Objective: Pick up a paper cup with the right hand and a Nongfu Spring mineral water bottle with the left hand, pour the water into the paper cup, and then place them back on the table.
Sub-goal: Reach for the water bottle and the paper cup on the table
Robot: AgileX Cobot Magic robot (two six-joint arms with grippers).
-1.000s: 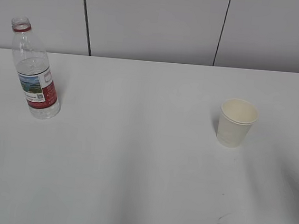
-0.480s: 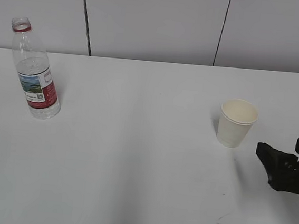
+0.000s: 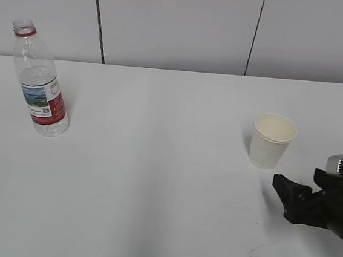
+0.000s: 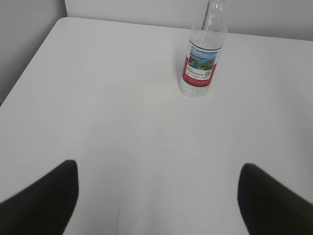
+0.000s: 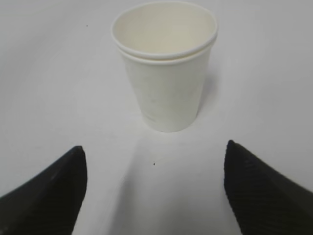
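Note:
The paper cup [image 3: 272, 140] stands upright and empty on the white table [image 3: 154, 181], right of centre; it also shows in the right wrist view [image 5: 165, 66]. My right gripper [image 3: 286, 197] is open, low over the table, a short way in front of the cup and apart from it; in its own view the gripper [image 5: 154, 152] frames the space before the cup. The Nongfu Spring bottle [image 3: 39, 82] stands upright and capless at the far left, partly filled with water. It shows ahead in the left wrist view [image 4: 202, 58]. My left gripper [image 4: 159, 169] is open, well short of it.
A grey panelled wall [image 3: 181, 26] runs behind the table's far edge. A faint dark scuff [image 3: 256, 249] marks the tabletop near the front right. The table's left edge [image 4: 29, 63] shows in the left wrist view.
My right gripper has come in from the right edge and moved left toward the cup. The cup and the bottle have not moved.

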